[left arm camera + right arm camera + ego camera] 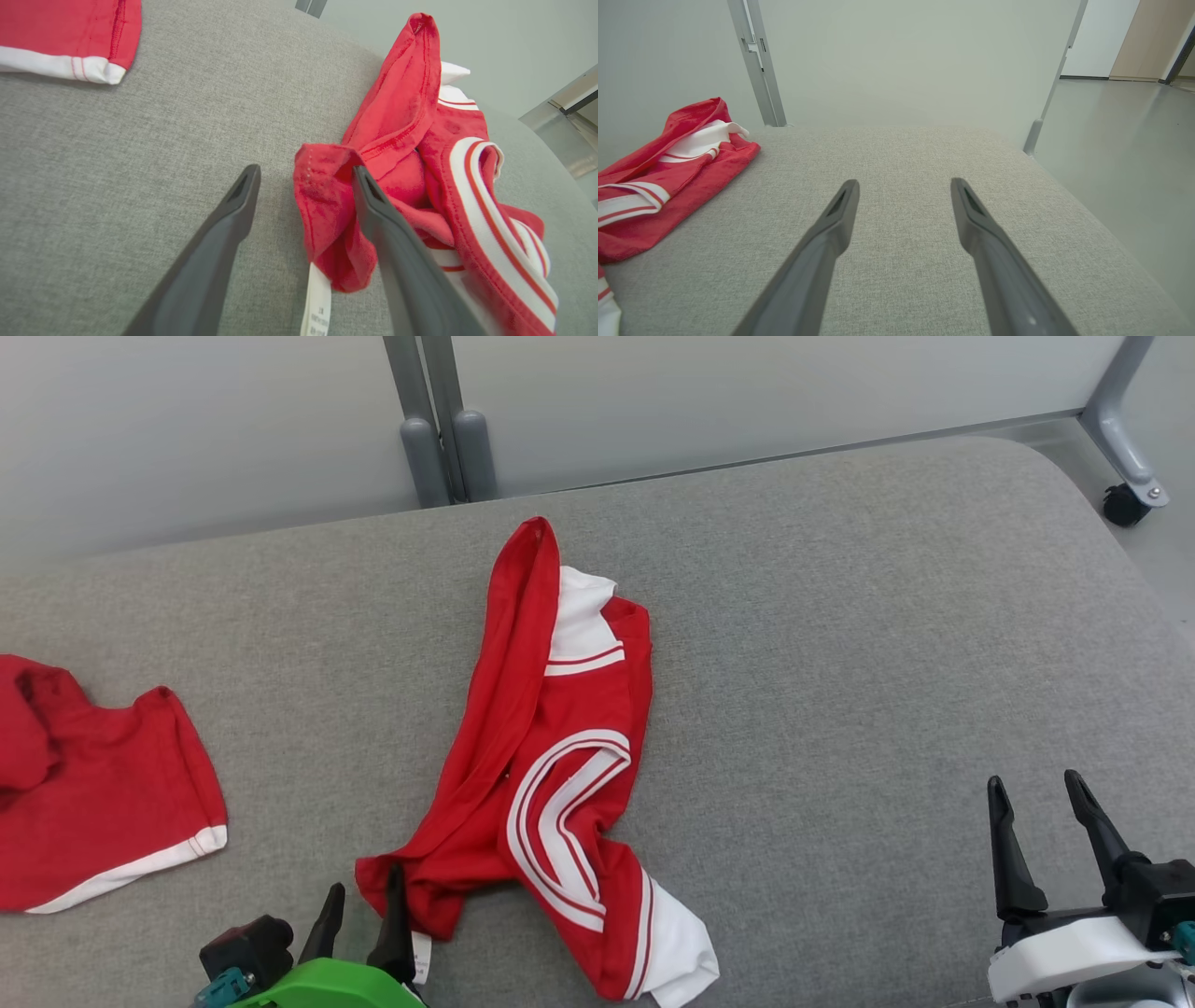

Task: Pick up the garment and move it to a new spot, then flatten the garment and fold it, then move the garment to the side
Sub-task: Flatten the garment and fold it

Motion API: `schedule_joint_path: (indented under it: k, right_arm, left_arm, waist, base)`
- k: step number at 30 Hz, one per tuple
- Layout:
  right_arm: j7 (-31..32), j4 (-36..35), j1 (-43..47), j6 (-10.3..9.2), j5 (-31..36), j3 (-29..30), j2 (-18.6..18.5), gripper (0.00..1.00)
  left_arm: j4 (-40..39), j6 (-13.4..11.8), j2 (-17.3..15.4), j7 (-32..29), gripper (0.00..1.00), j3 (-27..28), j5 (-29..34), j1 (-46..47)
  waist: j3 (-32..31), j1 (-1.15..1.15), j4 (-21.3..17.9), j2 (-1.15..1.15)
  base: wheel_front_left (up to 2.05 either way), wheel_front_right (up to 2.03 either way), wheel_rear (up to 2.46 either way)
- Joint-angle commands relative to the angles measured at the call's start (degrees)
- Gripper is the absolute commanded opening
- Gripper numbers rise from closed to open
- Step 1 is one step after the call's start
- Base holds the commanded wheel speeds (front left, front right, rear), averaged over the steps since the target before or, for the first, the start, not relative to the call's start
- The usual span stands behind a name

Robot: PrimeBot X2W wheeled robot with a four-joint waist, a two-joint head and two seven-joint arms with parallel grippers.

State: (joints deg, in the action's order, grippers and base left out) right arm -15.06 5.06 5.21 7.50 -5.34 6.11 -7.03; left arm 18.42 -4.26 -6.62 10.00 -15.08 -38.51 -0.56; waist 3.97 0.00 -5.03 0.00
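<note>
Garment (551,747) crumpled at mid-cushion (840,663), near corner loose between the spread, empty fingers of the left gripper (366,882); right gripper (1034,782), likewise wide and empty, well apart; flatten by pinching single-layer hems, drawing outward.

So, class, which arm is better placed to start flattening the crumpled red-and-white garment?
Probably left: the left claw, open, sits at the garment's near corner; the right claw, also open, hangs over bare cushion away from it.

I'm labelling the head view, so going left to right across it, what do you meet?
red cloth → left gripper → red and white garment → right gripper
</note>
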Motion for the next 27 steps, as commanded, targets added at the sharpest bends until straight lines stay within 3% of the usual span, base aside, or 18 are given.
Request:
schedule_joint_path:
  k: [1, 4, 5, 6, 7, 11, 19, 25, 26, 27]
  right_arm:
    - [-0.2, 0.1, 0.0, -0.01, 0.2, 0.0, 0.0, 1.0]
    - [-0.2, 0.1, -0.2, -0.01, 0.1, -0.3, 0.1, 1.0]
    - [-0.2, 0.1, -0.3, -0.01, 0.0, 0.0, 0.2, 1.0]
    - [-0.2, 0.1, -0.5, -0.01, -0.1, 0.1, 0.2, 1.0]
    - [-0.2, 0.2, -0.5, -0.01, -0.1, 0.1, 0.2, 1.0]
    - [-0.2, 0.0, -0.2, -0.01, -0.1, 0.8, 0.3, 1.0]
    - [-0.2, -0.2, 0.6, -0.01, 0.3, 1.1, -0.1, 1.0]
    - [-0.2, 0.0, -0.5, -0.02, 0.4, 0.1, -0.7, 1.0]
    - [-0.2, 0.0, -0.6, -0.01, 0.3, 0.0, -0.8, 1.0]
    - [-0.2, 0.0, -0.6, -0.01, 0.3, 0.0, -0.9, 1.0]
  left_arm:
    - [0.6, 0.1, -0.5, -0.8, 1.0, 0.4, -0.7, 0.9]
    - [2.0, 1.0, -1.2, -1.8, 1.0, 0.8, -1.8, 1.8]
    - [2.3, 1.4, -1.0, -2.0, 0.91, 0.7, -2.2, 2.2]
    - [2.6, 1.6, -0.7, -2.2, 0.29, 0.8, -2.7, 2.6]
    - [2.8, 1.9, -0.7, -2.0, 0.0, 0.8, -2.7, 2.9]
    - [3.1, 1.5, -0.5, 0.1, 0.0, 2.2, -3.2, 3.7]
    - [2.0, -3.6, -1.4, 4.9, 0.0, 10.9, -1.9, 1.5]
    - [6.3, -4.9, -0.2, 5.2, 0.0, 13.1, -0.3, -0.2]
    - [7.1, -5.3, 0.1, 5.2, 0.33, 13.5, 0.2, -0.2]
    - [7.9, -5.4, 0.3, 5.2, 1.0, 13.5, 0.7, -0.4]
  waist:
    - [0.0, 0.0, -0.6, 0.0]
    - [0.3, 0.0, -1.3, 0.0]
    - [0.4, 0.0, -1.5, 0.0]
    - [0.6, 0.0, -1.6, 0.0]
    - [0.7, 0.0, -1.7, 0.0]
    - [0.8, 0.0, -1.4, 0.0]
    - [0.3, 0.0, 2.1, 0.0]
    - [0.6, 0.0, 3.7, 0.0]
    - [0.7, 0.0, 3.9, 0.0]
    - [0.8, 0.0, 4.0, 0.0]
  base:
    - [0.0, 0.0, 0.0]
    - [0.0, 0.0, 0.0]
    - [0.0, 0.0, 0.0]
    - [0.0, 0.0, 0.0]
    - [0.0, 0.0, 0.0]
    - [0.0, 0.0, 0.0]
    - [0.0, 0.0, 0.0]
    - [0.0, 0.0, 0.0]
    - [0.0, 0.0, 0.0]
    - [0.0, 0.0, 0.0]
